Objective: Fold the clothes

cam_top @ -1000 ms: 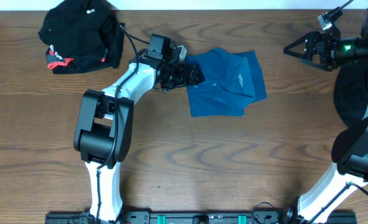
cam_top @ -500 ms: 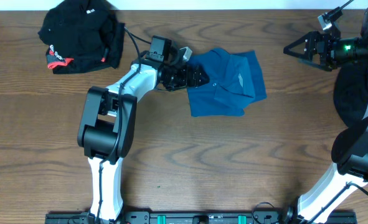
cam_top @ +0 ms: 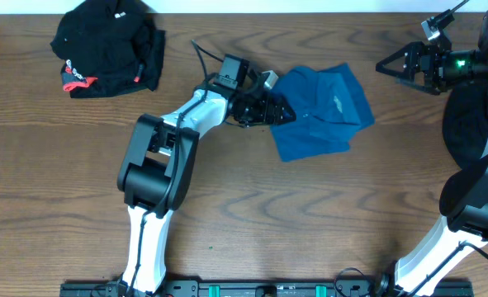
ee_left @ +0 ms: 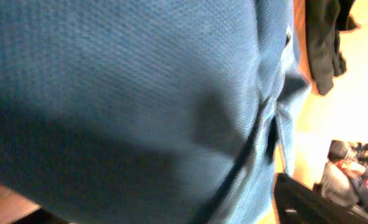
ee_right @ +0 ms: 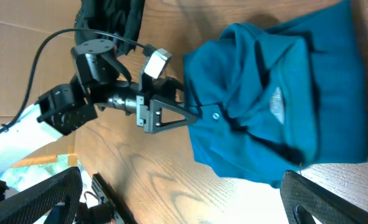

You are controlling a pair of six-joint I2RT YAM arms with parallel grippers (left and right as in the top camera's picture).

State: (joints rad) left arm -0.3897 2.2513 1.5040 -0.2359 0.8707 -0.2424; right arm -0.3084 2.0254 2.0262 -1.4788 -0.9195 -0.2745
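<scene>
Teal shirt (cam_top: pixel 322 111) lies folded, skewed; black garment (cam_top: pixel 107 45) bunched.

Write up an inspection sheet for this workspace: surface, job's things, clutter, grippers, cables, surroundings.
Surface: brown wooden table, bare wood across the near half.
Job's things: teal-blue shirt bunched right of centre; black garment with red-and-white trim piled in the far left corner; dark fabric at the right edge.
Clutter: nothing seen.
Grippers: left gripper at the shirt's left edge, grip cannot be told; right gripper open, empty, far right.
Cables: black cable loops off the left wrist.
Surroundings: cardboard beyond the table edge.
</scene>
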